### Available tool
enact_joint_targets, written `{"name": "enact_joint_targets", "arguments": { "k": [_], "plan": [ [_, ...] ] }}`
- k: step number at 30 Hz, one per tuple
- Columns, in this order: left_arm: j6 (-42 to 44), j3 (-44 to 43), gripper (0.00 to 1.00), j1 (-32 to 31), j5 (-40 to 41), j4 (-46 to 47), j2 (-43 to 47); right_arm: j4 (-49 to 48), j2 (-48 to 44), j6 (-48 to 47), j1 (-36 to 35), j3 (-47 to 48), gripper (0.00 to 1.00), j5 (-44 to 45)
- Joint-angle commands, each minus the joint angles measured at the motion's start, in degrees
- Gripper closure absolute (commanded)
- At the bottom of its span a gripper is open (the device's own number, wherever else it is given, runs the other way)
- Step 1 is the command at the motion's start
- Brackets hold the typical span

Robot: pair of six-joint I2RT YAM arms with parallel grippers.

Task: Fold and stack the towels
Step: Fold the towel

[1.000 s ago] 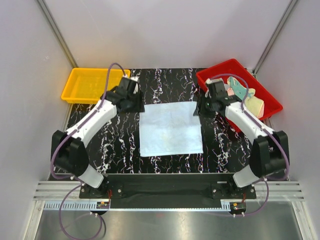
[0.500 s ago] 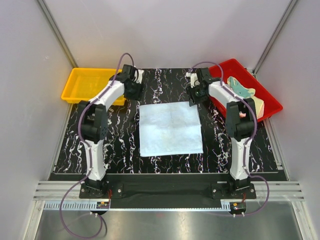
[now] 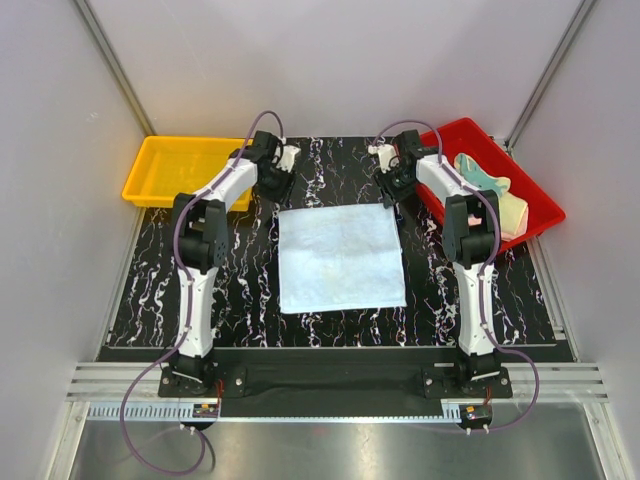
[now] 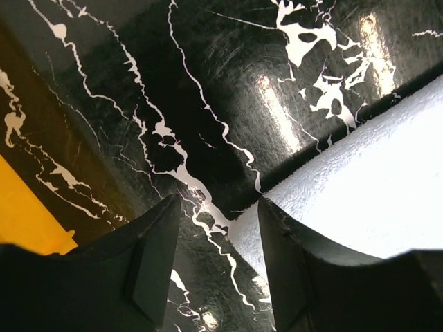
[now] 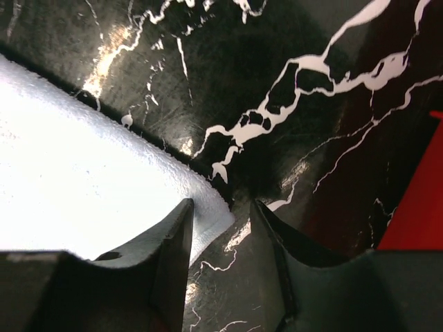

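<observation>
A light blue towel lies flat and unfolded on the black marbled table. My left gripper hovers at its far left corner. In the left wrist view that gripper is open, and the towel has its corner tip between the two fingers. My right gripper is at the far right corner. In the right wrist view it is open too, with the towel ending in a corner just inside the left finger. More towels, teal and yellow, lie in the red bin.
The red bin stands at the back right, close beside my right arm. A yellow bin sits at the back left with nothing showing in it. Frame posts rise at both back corners.
Both arms have stretched forward, bringing the grippers down to the towel's two far corners. The right jaws have narrowed somewhat. The towel has not moved.
</observation>
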State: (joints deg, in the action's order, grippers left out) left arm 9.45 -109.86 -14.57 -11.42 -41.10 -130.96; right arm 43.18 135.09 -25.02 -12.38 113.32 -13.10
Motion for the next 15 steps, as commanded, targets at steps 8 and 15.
{"name": "enact_joint_targets", "arguments": {
  "k": [8,15],
  "plan": [
    [6.3,-3.2,0.50,0.8,-3.5,-2.3,-1.1,2.8,2.7,-5.7,0.3,4.9,0.62,-5.6],
    [7.7,-3.9,0.48,1.7,-9.4,-4.5,-1.2,5.2,4.5,-7.2,1.2,6.6,0.62,-7.0]
  ]
}}
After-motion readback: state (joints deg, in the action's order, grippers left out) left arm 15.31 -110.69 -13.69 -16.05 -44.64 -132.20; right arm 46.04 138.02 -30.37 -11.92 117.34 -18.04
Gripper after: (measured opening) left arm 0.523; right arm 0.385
